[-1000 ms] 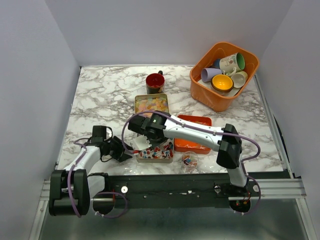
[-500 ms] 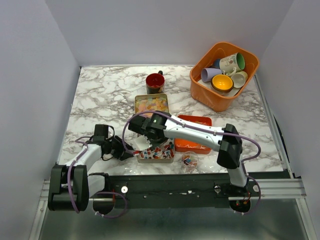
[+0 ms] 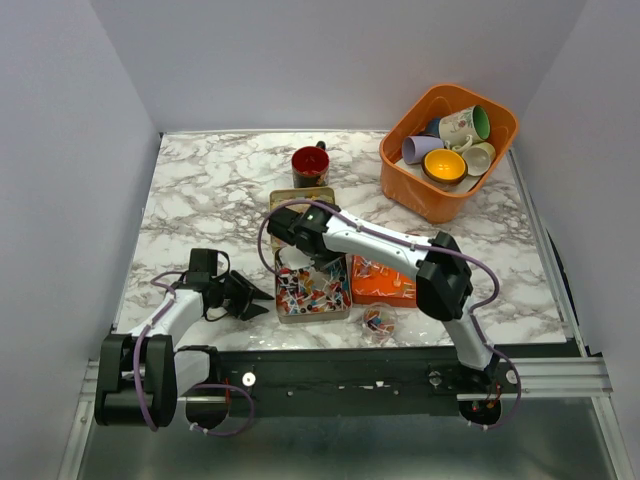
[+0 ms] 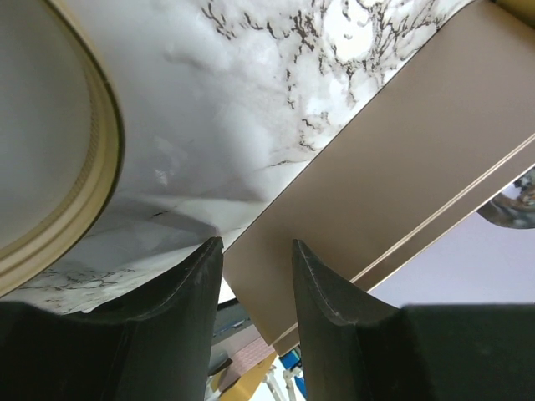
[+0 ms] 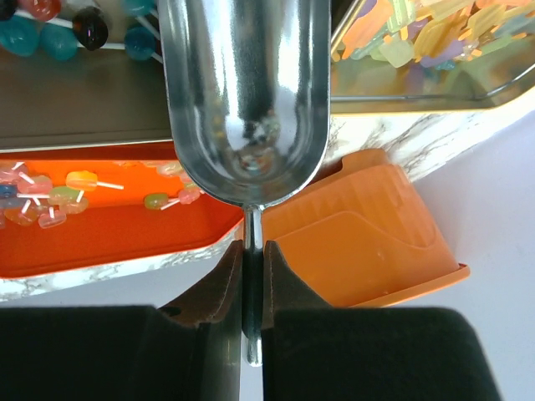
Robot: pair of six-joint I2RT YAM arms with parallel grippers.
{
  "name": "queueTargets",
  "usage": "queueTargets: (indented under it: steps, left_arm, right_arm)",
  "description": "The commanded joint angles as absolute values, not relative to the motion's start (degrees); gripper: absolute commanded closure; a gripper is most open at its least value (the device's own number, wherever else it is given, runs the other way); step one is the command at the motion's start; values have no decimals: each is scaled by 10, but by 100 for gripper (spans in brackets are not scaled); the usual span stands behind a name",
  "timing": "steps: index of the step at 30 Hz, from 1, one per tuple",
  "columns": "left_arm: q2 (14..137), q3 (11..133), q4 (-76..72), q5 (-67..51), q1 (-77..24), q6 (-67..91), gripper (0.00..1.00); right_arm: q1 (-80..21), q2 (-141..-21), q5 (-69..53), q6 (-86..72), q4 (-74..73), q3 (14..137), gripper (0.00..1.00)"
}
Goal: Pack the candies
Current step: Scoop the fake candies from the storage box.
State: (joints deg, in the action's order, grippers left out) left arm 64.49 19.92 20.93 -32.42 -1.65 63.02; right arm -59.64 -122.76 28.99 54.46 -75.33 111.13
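— Marble table, starting from the near edge: what sits closest?
— The left gripper, low over the marble at the front left. Its jaws are spread with nothing between them, and a tin's brown side wall shows through the gap. A small round tub of mixed sweets stands near the front edge, further right.
— And the candies?
— Red, blue and white candies fill the near tin, just right of the left gripper. Beside that tin lies an orange tray with small red, orange and green lollipops in it.
— The right arm?
— The right gripper reaches over the near tin's far end, its fingers pressed onto the thin handle of a metal scoop. The scoop's bowl looks empty. Beyond it a second tin holds orange, yellow, green and purple popsicle-shaped candies.
— Farther back?
— A red mug stands behind the tins. At the far right, an orange basket holds several mugs.
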Motion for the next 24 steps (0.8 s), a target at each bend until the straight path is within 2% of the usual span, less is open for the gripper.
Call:
queueTargets:
  steps: [1, 15, 24]
  left_arm:
    - [629, 206, 210, -336, -20, 624, 52]
    - [629, 207, 204, -333, -19, 615, 53]
    - [641, 206, 189, -338, -20, 620, 53]
  right_arm:
    - [-606, -1249, 342, 548, -741, 1122, 99]
    - [-691, -1184, 278, 597, -667, 1006, 99]
    - [-702, -1180, 286, 614, -697, 1049, 99]
